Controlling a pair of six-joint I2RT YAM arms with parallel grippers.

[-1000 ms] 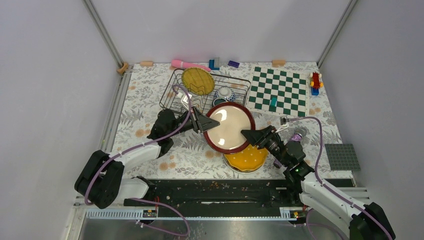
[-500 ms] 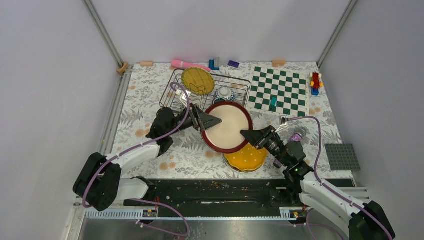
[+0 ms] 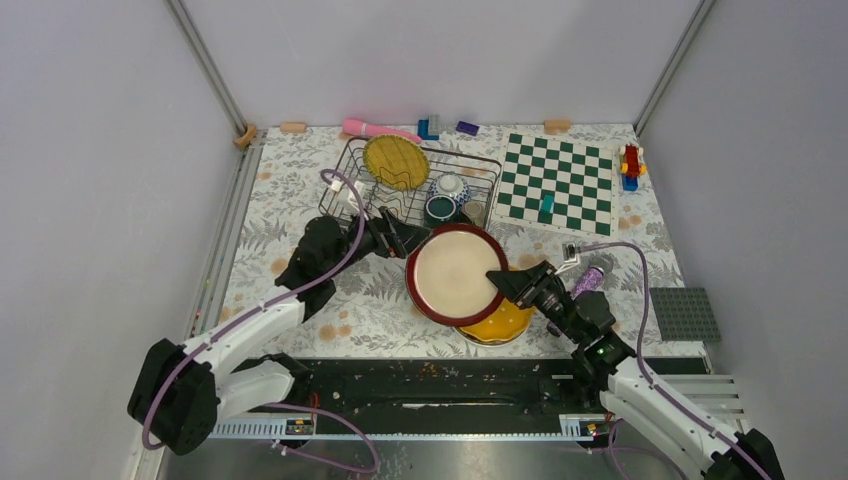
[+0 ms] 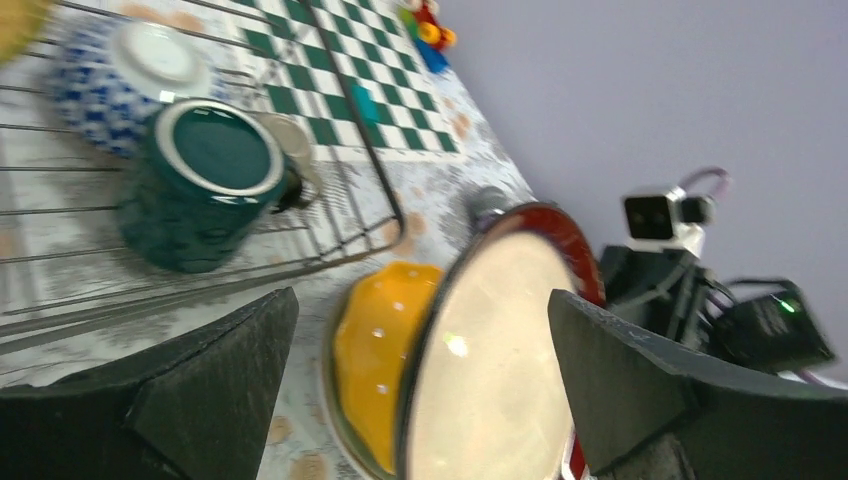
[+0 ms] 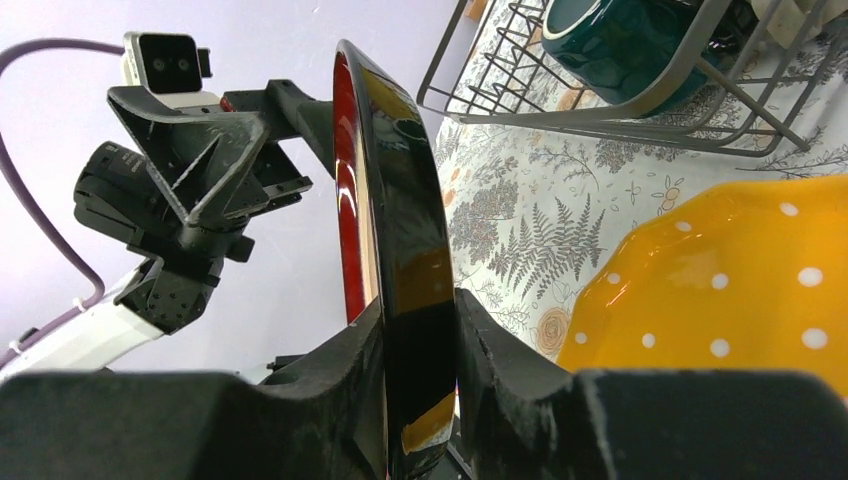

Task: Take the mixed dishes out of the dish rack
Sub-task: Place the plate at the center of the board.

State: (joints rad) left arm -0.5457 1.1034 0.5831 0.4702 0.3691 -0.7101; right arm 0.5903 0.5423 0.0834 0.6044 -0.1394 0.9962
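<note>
Cream plate between right jaws

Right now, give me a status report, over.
Left fingers open, clear of red-rimmed plate. Right fingers shut on its edge, over yellow plate. Mug, bowl, woven plate in rack.

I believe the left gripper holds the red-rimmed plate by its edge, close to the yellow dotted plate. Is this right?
No, the right gripper holds the red-rimmed plate by its edge, close to the yellow dotted plate. The right wrist view shows it; the left gripper is open.
</note>
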